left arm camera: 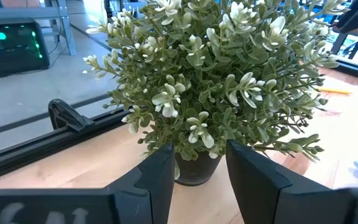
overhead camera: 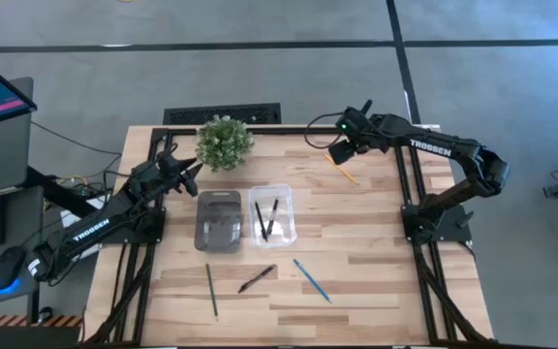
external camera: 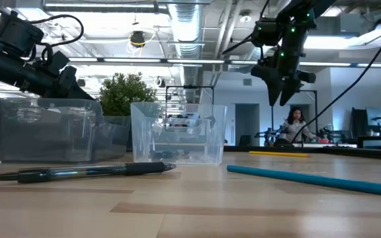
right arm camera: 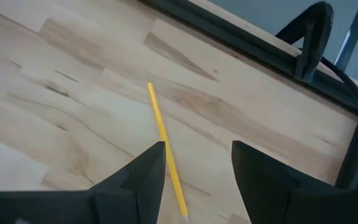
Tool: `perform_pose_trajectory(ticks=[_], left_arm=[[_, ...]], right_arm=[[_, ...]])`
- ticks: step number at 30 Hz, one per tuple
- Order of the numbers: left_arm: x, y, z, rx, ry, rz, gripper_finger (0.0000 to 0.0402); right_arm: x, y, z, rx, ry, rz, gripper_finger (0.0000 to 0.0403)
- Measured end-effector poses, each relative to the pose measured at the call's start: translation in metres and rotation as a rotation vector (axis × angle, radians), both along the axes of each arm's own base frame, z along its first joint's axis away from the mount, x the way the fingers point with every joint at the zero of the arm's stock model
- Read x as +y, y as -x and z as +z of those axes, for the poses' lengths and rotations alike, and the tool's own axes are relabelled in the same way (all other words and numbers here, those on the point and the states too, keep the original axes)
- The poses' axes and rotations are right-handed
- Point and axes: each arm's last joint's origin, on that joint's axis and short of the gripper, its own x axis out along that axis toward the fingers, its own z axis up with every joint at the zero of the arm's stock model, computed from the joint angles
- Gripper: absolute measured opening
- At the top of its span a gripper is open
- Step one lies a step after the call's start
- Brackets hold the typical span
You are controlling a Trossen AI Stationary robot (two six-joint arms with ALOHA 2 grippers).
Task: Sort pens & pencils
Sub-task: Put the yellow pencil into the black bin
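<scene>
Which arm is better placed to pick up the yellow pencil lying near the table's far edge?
Right. The right gripper hovers directly above the thin yellow pencil, jaws open astride it. The left gripper sits across the table, facing the small potted green plant.

Wood, clear plastic and matt black metal

We see a table (overhead camera: 356, 242) of pale, smooth wood with visible grain, edged by a matt black metal frame (right arm camera: 241, 43). The two bins, one smoky grey (overhead camera: 218, 221) and one clear (overhead camera: 272, 214), look like glossy see-through plastic. Our loose pen (external camera: 84, 172) has a shiny dark plastic barrel; the yellow pencil (right arm camera: 165, 144) and blue pencil (external camera: 316, 180) show a smooth painted finish. The plant's (left arm camera: 216, 68) leaves look matt.
</scene>
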Motion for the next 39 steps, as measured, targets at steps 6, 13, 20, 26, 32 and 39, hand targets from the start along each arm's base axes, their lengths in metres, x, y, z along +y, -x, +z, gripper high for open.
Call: perform_pose_trajectory(ticks=[6, 13, 20, 26, 32, 39], left_arm=[[0.000, 0.000, 0.000, 0.000, 0.000, 0.000, 0.0135], [0.000, 0.000, 0.000, 0.000, 0.000, 0.000, 0.0135], [0.000, 0.000, 0.000, 0.000, 0.000, -0.001, 0.0135], [0.000, 0.000, 0.000, 0.000, 0.000, -0.001, 0.0135], [0.000, 0.000, 0.000, 0.001, 0.000, -0.001, 0.0135], [0.000, 0.000, 0.000, 0.001, 0.000, 0.000, 0.0135]], right_arm=[[0.000, 0.000, 0.000, 0.001, 0.000, 0.002, 0.0205], [0.002, 0.000, 0.000, -0.001, -0.016, 0.014, 0.0205], [0.000, -0.013, -0.023, 0.064, -0.084, 0.041, 0.0205], [-0.007, -0.030, -0.065, 0.172, -0.189, 0.062, 0.0205], [-0.013, -0.040, -0.102, 0.250, -0.259, 0.085, 0.0205], [-0.018, -0.049, -0.118, 0.187, -0.308, 0.142, 0.0205]])
